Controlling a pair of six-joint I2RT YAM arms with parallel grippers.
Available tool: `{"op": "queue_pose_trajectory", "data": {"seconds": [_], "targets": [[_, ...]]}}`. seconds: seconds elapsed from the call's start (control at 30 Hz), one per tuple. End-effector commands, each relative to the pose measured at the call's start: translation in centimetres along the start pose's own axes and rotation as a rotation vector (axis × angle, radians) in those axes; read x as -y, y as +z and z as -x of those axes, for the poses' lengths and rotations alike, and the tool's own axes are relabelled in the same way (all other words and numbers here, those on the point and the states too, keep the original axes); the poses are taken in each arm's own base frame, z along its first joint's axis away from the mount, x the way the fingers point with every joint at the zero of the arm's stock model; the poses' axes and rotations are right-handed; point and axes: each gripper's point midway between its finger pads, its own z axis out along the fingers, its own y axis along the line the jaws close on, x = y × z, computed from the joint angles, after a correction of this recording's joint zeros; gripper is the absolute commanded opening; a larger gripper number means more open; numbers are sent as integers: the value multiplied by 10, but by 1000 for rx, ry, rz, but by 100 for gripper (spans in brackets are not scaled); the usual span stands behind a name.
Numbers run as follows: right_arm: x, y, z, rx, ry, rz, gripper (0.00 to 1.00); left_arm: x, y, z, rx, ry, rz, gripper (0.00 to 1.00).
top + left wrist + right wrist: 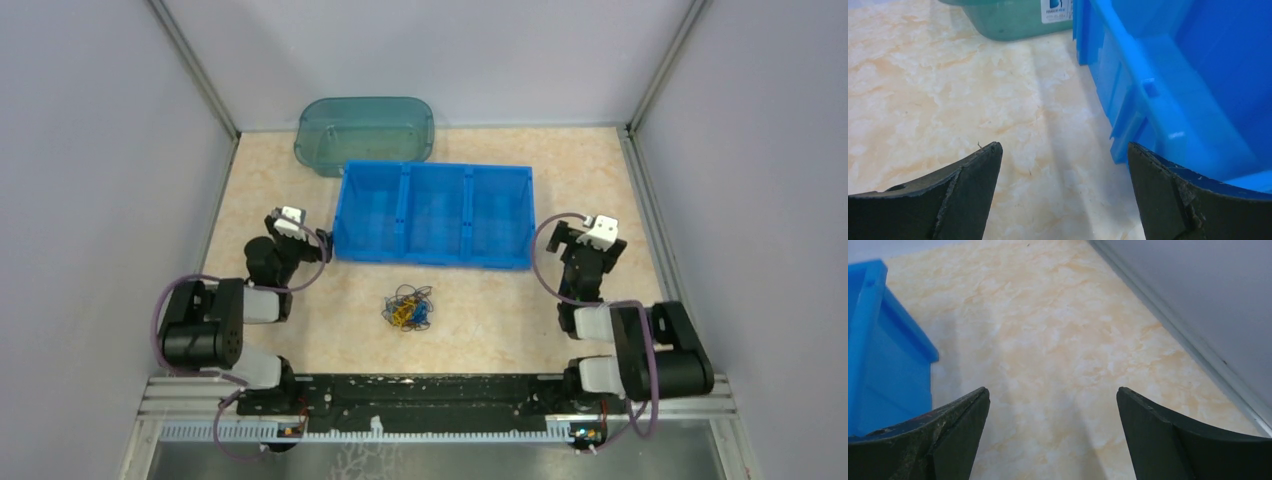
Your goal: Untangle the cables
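We are seeing the left end effector (1063, 150) hanging low over the marbled counter (300, 340), its jaws spread wide with nothing between them, just beside the left end of the blue bin (430, 262). The bin is showing three compartments, and a teal tub (365, 130) is sitting just behind it. In front of the bin, the cables (408, 308) are lying on the counter in one small clump of blue, black and yellow-orange loops, well apart from both arms and touching neither. On the right we are finding the right end effector (1053, 392) opened just as wide and empty over bare counter, with the bin's right end to its left and the grey side wall (1198, 290) to its right
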Motion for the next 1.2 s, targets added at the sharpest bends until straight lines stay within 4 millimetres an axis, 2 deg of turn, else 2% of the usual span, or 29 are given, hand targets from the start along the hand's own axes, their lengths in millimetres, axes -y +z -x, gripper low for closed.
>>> {"op": "queue_pose_trajectory", "data": {"seconds": [0.0, 0.13, 0.27, 0.37, 0.4, 0.47, 0.57, 0.63, 0.7, 0.8, 0.93, 1.03, 1.17], "targets": [[33, -2, 48, 45, 120, -233, 99, 8, 6, 12, -119, -6, -96, 100], [35, -13, 88, 92, 154, -222, 99, 16, 5, 14, -252, -71, -154, 100], [32, -19, 106, 34, 211, -222, 99, 24, 0, 25, -332, -106, -212, 100], [19, -20, 104, -78, 238, -179, 99, 27, -5, 36, -367, -105, -239, 100], [13, -20, 106, -103, 338, -179, 99, 29, -9, 37, -382, -106, -252, 100], [-4, -24, 116, -143, 410, -100, 99, 33, -16, 42, -399, -105, -274, 100], [-53, -37, 136, -131, 449, 212, 99, 33, -23, 50, -417, -96, -275, 100], [-83, -51, 144, -124, 440, 376, 99, 26, -25, 61, -411, -74, -238, 100], [-109, -65, 140, -169, 345, 442, 99, 14, -24, 78, -387, -50, -180, 100], [-152, -97, 128, -233, 160, 539, 99, 3, -22, 107, -351, -23, -135, 100], [-198, -146, 114, -253, 34, 704, 96, 14, -26, 133, -336, -12, -212, 100], [-225, -181, 94, -321, -65, 851, 85, 44, -44, 132, -366, 30, -390, 100], [-249, -221, 62, -433, -92, 1058, 69, 68, -68, 117, -409, 65, -512, 100]]}}
